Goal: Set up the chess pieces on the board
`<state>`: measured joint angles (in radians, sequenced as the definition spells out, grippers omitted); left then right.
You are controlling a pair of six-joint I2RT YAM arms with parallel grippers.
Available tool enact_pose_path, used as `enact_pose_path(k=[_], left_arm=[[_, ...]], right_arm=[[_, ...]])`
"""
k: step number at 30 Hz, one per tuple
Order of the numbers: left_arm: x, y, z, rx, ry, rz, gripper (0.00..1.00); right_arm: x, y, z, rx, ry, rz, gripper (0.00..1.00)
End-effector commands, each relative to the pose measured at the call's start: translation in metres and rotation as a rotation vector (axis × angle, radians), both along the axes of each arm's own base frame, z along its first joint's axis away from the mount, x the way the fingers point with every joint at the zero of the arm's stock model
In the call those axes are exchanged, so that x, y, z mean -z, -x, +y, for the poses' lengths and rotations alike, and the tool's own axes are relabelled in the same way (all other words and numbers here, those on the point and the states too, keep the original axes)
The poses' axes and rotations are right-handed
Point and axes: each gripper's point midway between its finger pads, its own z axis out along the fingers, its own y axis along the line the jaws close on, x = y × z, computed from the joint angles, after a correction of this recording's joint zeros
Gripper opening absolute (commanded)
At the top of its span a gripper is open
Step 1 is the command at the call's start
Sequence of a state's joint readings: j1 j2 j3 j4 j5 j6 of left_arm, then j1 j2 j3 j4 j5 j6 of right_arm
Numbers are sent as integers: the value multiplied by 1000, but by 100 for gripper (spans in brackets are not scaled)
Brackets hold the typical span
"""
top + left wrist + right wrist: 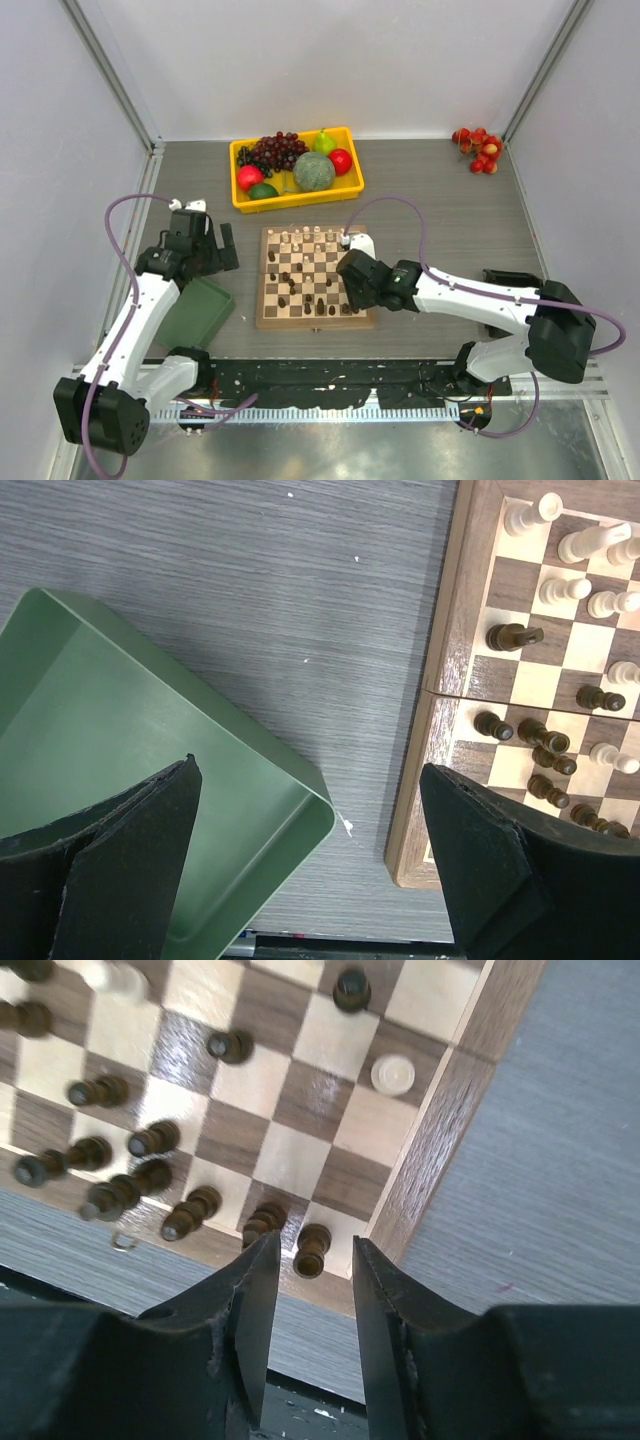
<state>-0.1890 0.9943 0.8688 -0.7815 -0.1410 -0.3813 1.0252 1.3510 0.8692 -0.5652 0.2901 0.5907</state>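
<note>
The board (263, 300) lies mid-table with pale chess pieces (305, 238) along its far rows and dark ones (290, 285) scattered nearer. My right gripper (348, 290) hangs over the board's near right corner. In the right wrist view its fingers (316, 1237) stand apart on either side of a dark piece (310, 1250), which stands upright on the corner square, touching neither finger. More dark pieces (190, 1215) line the near row, and a pale one (392, 1074) stands farther up. My left gripper (308, 765) is wide open and empty above the table, left of the board's rim (440, 680).
A green tray (200, 310) lies left of the board, partly under my left fingers (120, 860). A yellow tray (240, 200) of fruit stands behind the board. A cluster of small red fruits (478, 148) sits at the back right.
</note>
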Motion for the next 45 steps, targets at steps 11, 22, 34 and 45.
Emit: enact_pose_path(k=[11,22,34,45], left_arm=[[-9,-31,-65,248,221,-42,89],[-2,-47,-87,331,196,61,84],[-2,-32,-47,200,55,-15,89],[-25,-16,19,-74,-104,-112,100]], right_arm=[[-82,-46,14,30,-54,-207,42],[-99,-65,18,95,-226,-199,42],[-81,-63,94,-155,-263,-68,45],[-48,-33,178,-418,-134,-6,46]])
